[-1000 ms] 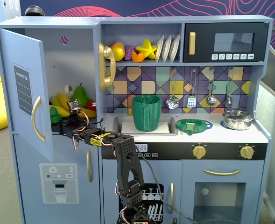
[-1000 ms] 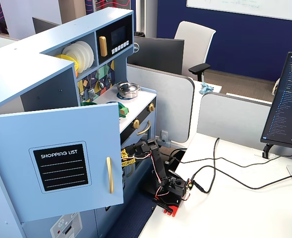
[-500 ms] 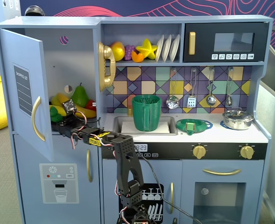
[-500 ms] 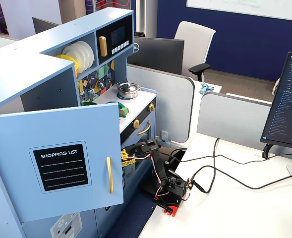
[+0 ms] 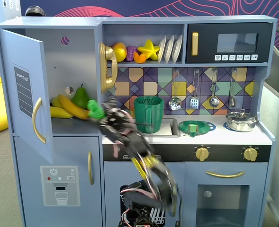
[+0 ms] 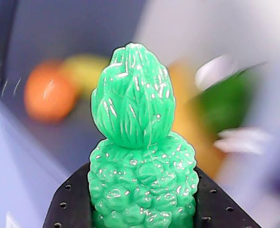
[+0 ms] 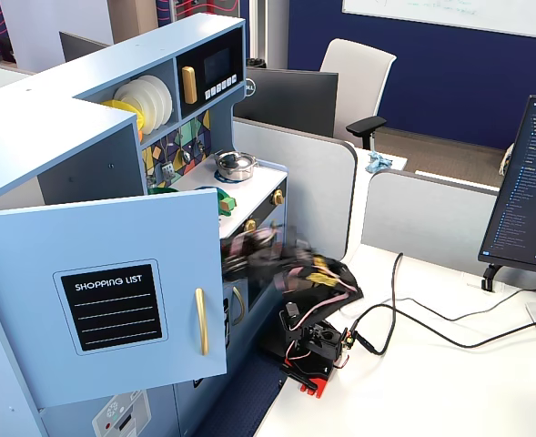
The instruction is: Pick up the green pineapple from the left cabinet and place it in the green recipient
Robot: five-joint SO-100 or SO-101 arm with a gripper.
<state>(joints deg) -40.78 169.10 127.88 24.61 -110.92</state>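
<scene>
In the wrist view the green pineapple (image 6: 137, 156) stands upright, leafy top up, clamped between my gripper's (image 6: 142, 199) two black fingers (image 6: 71, 204). In a fixed view the gripper (image 5: 99, 112) holds the pineapple (image 5: 95, 110) at the right edge of the open left cabinet (image 5: 58, 61), just above its shelf. The cabinet's door (image 5: 25, 90) hangs open to the left. The dark green ribbed recipient (image 5: 148, 113) stands in the sink, to the right of the gripper. The arm (image 5: 139, 151) is blurred. In another fixed view the open door (image 7: 113, 305) hides the pineapple.
Yellow bananas (image 5: 68, 109) and a dark green pear (image 5: 81, 97) lie on the cabinet shelf behind the pineapple. A gold handset (image 5: 108, 66) hangs on the cabinet's right wall. A flat green dish (image 5: 196, 126) and a steel pot (image 5: 241, 120) sit on the counter to the right of the sink.
</scene>
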